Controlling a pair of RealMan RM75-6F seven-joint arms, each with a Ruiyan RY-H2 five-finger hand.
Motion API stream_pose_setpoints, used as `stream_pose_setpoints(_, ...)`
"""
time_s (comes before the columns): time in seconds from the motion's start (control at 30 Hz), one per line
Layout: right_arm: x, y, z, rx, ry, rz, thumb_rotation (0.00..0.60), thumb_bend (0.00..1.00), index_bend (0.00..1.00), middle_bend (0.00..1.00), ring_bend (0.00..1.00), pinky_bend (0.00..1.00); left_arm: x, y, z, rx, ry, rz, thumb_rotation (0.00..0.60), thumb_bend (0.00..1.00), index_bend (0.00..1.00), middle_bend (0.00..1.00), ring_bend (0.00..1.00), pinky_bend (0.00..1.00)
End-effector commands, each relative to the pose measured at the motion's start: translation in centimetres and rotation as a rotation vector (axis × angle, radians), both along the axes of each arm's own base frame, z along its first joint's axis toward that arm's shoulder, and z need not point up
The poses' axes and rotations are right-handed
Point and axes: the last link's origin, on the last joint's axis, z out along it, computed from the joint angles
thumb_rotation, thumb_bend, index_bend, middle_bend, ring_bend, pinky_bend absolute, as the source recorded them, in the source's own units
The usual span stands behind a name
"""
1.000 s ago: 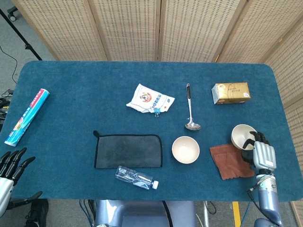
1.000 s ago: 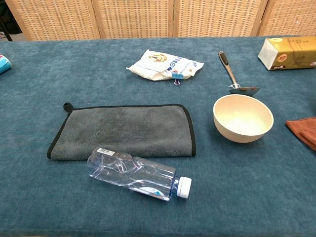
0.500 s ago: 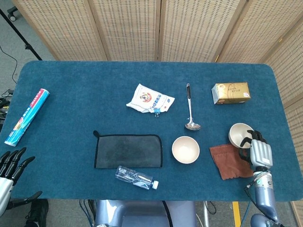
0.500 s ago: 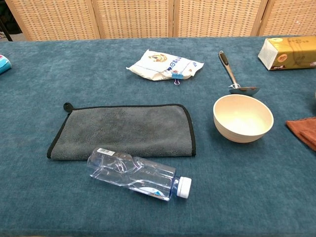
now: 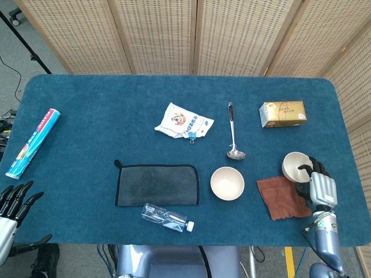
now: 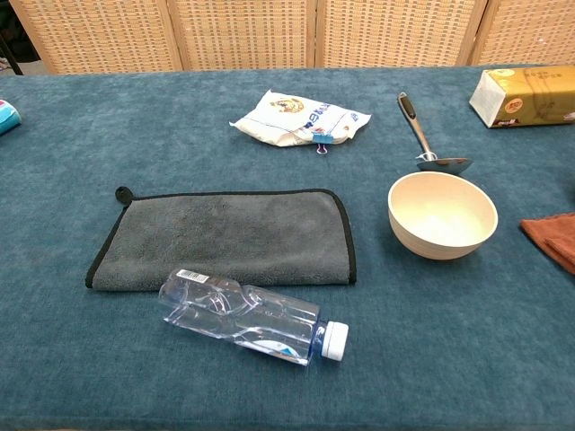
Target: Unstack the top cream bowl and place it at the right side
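A cream bowl (image 5: 293, 164) is at the right side of the table in the head view, and my right hand (image 5: 316, 185) grips its near rim with fingers curled over the edge. The bowl is tilted a little toward the hand, at the far edge of the brown cloth (image 5: 283, 196). A second cream bowl (image 5: 227, 183) (image 6: 442, 214) stands upright and alone at the table's middle. My left hand (image 5: 13, 202) hangs over the table's near left corner, fingers spread, holding nothing. The chest view shows neither hand.
A ladle (image 5: 232, 132) lies behind the middle bowl. A yellow box (image 5: 282, 113) is at the far right, a white packet (image 5: 184, 121) at the middle back, a grey towel (image 5: 157, 184) and a plastic bottle (image 5: 166, 217) in front, a foil roll (image 5: 33, 142) at the left.
My right hand with the bowl drifted slightly left and back, then returned right. The bowl stands a little lower than one second ago. The left hand has not moved.
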Motion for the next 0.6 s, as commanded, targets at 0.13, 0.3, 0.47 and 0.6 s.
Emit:
stream_pose_setpoints(0.13,-0.2,0.2,0.0,0.004,0.006,-0.010,0.600,0.40,0.17,0.00,0.00,0.21,0.0,0.0,0.1,0.000,-0.001,-0.001,0.432,0.00,0.17,0.00,0.00,0.00)
stream_pose_setpoints(0.3,-0.2,0.2,0.2,-0.002,0.015,-0.005,0.600,0.37,0.14,0.00,0.00,0.21,0.0,0.0,0.0,-0.001,-0.001,0.000,0.433,0.00,0.17,0.00,0.00,0.00)
stream_pose_setpoints(0.47,0.0,0.3,0.6,-0.005,0.026,0.003,0.600,0.34,0.10,0.00,0.00,0.21,0.0,0.1,0.0,-0.002,0.001,-0.001,0.435,0.00,0.17,0.00,0.00,0.00)
stream_pose_setpoints(0.6,0.4,0.3,1.1,-0.011,0.050,0.027,0.600,0.31,0.09,0.00,0.00,0.20,0.0,0.1,0.0,-0.002,0.000,0.000,0.433,0.00,0.17,0.00,0.00,0.00)
